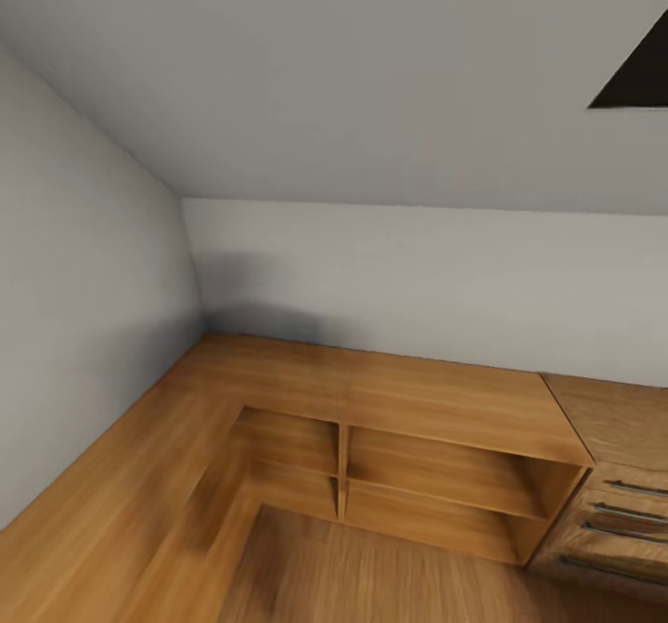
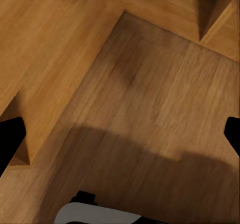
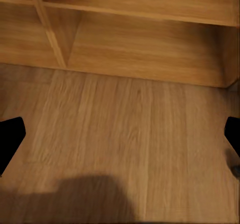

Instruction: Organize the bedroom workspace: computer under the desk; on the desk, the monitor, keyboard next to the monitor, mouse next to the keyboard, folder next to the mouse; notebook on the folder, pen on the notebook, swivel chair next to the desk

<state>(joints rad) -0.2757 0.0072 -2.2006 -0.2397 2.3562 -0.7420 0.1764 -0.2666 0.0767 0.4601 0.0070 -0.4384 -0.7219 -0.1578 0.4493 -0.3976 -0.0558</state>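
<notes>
From the head view, a corner of the room is seen: grey walls [image 1: 390,270], a sloped ceiling, and an L-shaped wooden surface [image 1: 408,391] with open shelves [image 1: 436,479] beneath it. A drawer unit [image 1: 617,512] with dark handles stands just beside the shelving. None of the task's things (computer, monitor, keyboard, mouse, folder, notebook, pen, swivel chair) can be found here, so the robot is judged to be on its way and looking about.

In the left wrist view, the left fingers [image 2: 10,139] are seen as dark tips at opposite edges of the picture, held wide apart with nothing between them. Between them lies wooden floor [image 2: 150,108], and beyond them the foot of the wooden unit; a white and black part of the robot's base [image 2: 95,214] is glimpsed near the wrist.

In the right wrist view, the right fingers [image 3: 10,136] are likewise spread and empty (presumably kept ready for a later grasp). Beyond them the shelf compartments [image 3: 140,48] stand bare, with floor between.
</notes>
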